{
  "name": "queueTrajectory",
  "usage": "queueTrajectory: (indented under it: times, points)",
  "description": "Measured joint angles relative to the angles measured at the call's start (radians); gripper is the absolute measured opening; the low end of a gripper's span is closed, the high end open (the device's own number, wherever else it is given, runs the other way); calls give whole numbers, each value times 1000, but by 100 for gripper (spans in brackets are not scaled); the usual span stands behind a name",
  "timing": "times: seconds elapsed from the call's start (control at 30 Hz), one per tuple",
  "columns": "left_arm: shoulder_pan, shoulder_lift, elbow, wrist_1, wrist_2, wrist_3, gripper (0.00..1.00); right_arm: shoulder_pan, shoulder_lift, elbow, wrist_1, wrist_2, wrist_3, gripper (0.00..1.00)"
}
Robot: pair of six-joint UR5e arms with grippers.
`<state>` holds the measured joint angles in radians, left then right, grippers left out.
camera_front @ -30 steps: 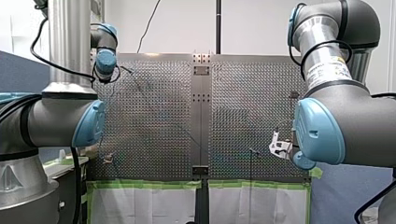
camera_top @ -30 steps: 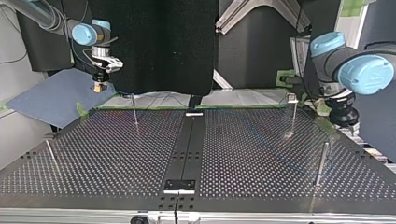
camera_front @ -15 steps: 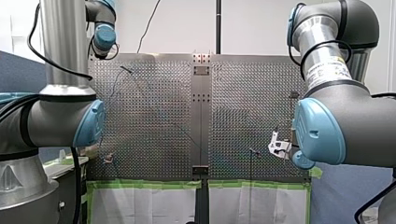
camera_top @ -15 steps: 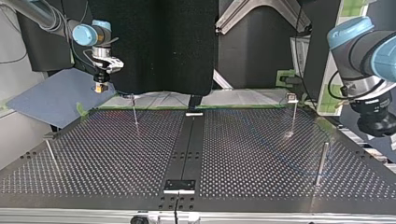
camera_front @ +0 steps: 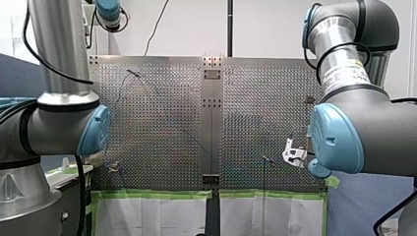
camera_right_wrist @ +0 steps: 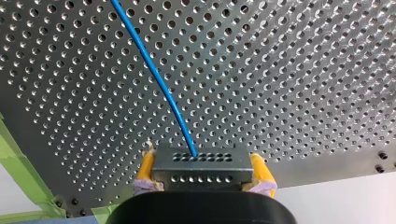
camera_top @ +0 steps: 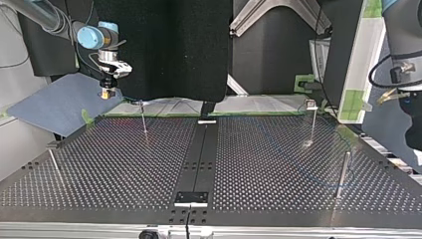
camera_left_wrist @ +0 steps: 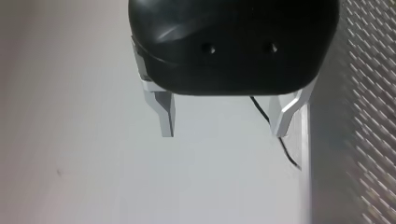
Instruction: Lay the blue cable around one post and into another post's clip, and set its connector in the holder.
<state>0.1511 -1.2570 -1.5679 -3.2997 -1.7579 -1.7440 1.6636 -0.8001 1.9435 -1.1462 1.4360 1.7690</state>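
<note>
Perforated counter [camera_right_wrist: 280,70]: your right pincer [camera_right_wrist: 203,168] clamps the connector [camera_right_wrist: 201,175]; blue cable [camera_right_wrist: 153,70] runs from it toward eleven o'clock; your left pincer [camera_left_wrist: 223,128] spread, empty.

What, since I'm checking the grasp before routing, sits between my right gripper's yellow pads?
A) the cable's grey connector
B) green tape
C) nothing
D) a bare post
A: the right wrist view shows my right gripper with yellow pads clamped on the grey connector, the blue cable running out of it.
</note>
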Motion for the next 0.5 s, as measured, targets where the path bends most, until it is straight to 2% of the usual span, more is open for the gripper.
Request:
queueTrajectory:
  times: [0.13,0.27,0.37,0.5]
  points:
    - [-19,21,36,-36,36,1,100,2,0,0,0,0,0,0]
    - [-50,-4,78,-77,75,5,100,5,0,0,0,0,0,0]
    - [-80,-29,108,-109,73,5,100,7,0,-1,0,0,0,0]
    - [-116,-54,117,-147,46,4,100,10,0,-2,0,0,0,0]
